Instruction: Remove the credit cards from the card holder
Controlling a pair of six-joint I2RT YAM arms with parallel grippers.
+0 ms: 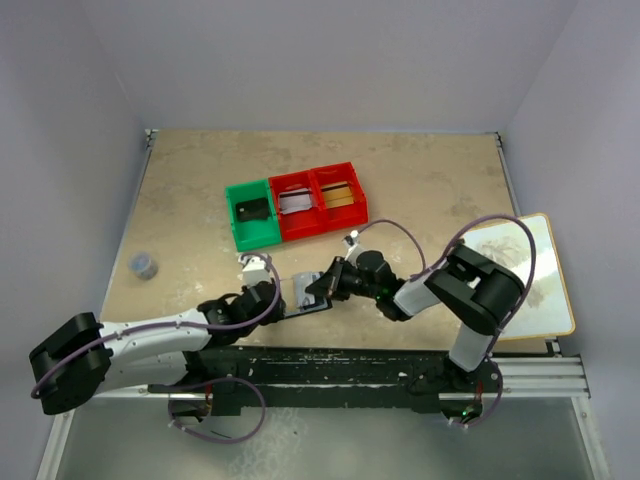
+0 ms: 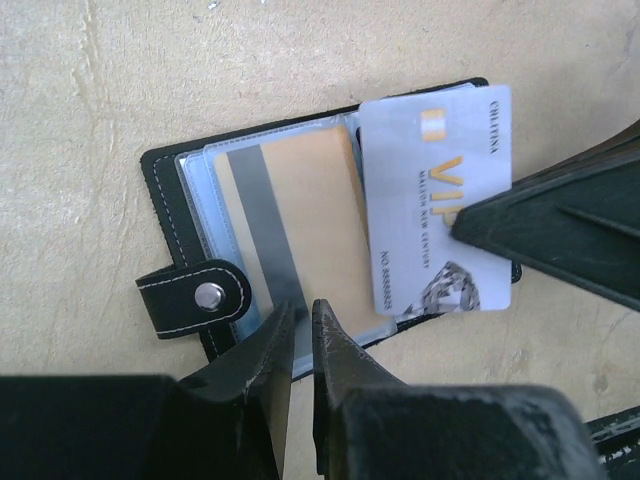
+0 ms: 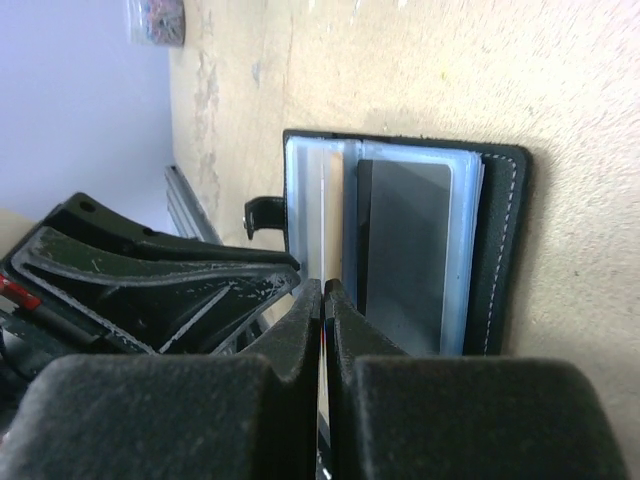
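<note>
Logging card holder (image 2: 162, 195) lying open and flat on tan table (image 1: 420, 170), just ahead of the arm bases, between the two claws. Reads black outside with pale stitching, clear sleeves fanned inside, snap tab (image 2: 195, 297) sticking out at one edge. Pinching silver card (image 2: 432, 190) with right gripper (image 3: 323, 292): fingers pressed together on it, card seen edge-on as a thin pale line in the right wrist view. Shows "VIP" in gold print from the left wrist view, slightly tilted, most of its face clear of the sleeves, one long edge overlapping the middle of the holder. Cannot tell whether that edge sits inside a sleeve or only over it. Left gripper (image 2: 302, 312) drawn nearly together at the holder's near edge, a pale sliver of sleeve in the slit between the fingers, but not clamping the card holder there. Gold-brown card (image 2: 300, 220) with grey stripe lodged in a sleeve beside the tab. Black card (image 3: 400, 250) lodged in another sleeve on the opposite leaf. Farther back on the table, well apart from the holder: green bin (image 1: 255, 238) holding a dark flat piece, touching two red bins (image 1: 322, 228) with flat cards inside, too small to identify.
</note>
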